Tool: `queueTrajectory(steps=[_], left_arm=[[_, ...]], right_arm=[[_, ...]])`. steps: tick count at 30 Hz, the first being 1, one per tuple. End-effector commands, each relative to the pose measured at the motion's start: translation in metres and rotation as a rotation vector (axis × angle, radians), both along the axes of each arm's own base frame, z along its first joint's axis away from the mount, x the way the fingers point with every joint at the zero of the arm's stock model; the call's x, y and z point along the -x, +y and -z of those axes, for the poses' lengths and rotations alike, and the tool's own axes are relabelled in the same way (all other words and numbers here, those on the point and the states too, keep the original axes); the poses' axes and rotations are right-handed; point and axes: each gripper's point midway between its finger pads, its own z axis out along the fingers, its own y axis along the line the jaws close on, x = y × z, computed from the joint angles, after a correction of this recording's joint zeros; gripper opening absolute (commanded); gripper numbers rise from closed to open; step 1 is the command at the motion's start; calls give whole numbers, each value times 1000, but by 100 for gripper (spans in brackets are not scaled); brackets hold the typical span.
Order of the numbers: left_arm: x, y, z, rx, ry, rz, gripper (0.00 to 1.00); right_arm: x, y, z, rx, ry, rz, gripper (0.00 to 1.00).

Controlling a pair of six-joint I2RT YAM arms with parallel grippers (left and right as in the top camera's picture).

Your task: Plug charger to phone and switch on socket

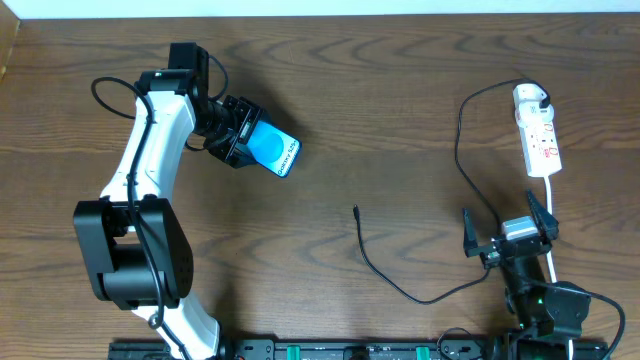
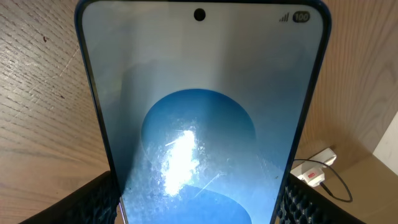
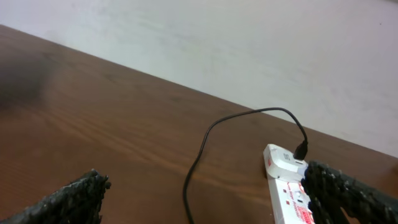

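The phone (image 1: 277, 152), its screen bright blue, is lifted off the table at the left, and my left gripper (image 1: 258, 140) is shut on its near end. In the left wrist view the phone (image 2: 199, 118) fills the frame between the two black fingers (image 2: 93, 199). The charger (image 1: 385, 278) is a thin black cable lying on the table. Its connector tip (image 1: 356, 211) lies free mid-table, well right of the phone. The white socket (image 1: 538, 135) lies at the far right. Just before it, my right gripper (image 1: 502, 210) stands open and empty, with the socket (image 3: 289, 186) by its right finger (image 3: 348, 196).
The charger's other end loops back (image 3: 199, 155) to a white adapter (image 3: 283, 160) on the socket's far end. The socket's white cord (image 1: 551, 200) runs toward the right arm's base. A pale wall edges the table's far side (image 3: 249, 37).
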Motion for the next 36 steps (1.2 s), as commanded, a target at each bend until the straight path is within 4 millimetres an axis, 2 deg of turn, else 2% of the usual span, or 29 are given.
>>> queueTrajectory(steps=[1, 4, 8, 15, 20, 24, 29, 30, 31, 36], left_arm=[[0, -2, -14, 24, -40, 15, 7], [0, -3, -15, 29, -41, 16, 7], [-1, -6, -17, 47, -45, 19, 7], [-2, -6, -17, 47, -53, 19, 7], [-4, -6, -17, 47, -60, 19, 8], [-6, -6, -18, 46, -70, 19, 7], [-7, -6, -18, 46, -74, 19, 7], [-7, -6, -18, 46, -74, 19, 7], [-7, -6, -18, 46, -74, 19, 7], [-7, -6, -18, 47, -74, 18, 7]], right_arm=[[1, 4, -10, -14, -40, -22, 99], [1, 3, -15, -124, -31, -18, 99], [2, 2, -21, -155, -21, -6, 99], [8, -23, -58, -167, 21, 152, 99], [2, -24, -81, -161, 117, 157, 99], [-16, -23, -98, -180, 224, 148, 99], [-53, -3, -113, -294, 415, 35, 99], [-59, 0, -113, -321, 451, 23, 99], [-71, 10, -112, -381, 533, -25, 99], [-106, 44, -100, -548, 761, -232, 99]])
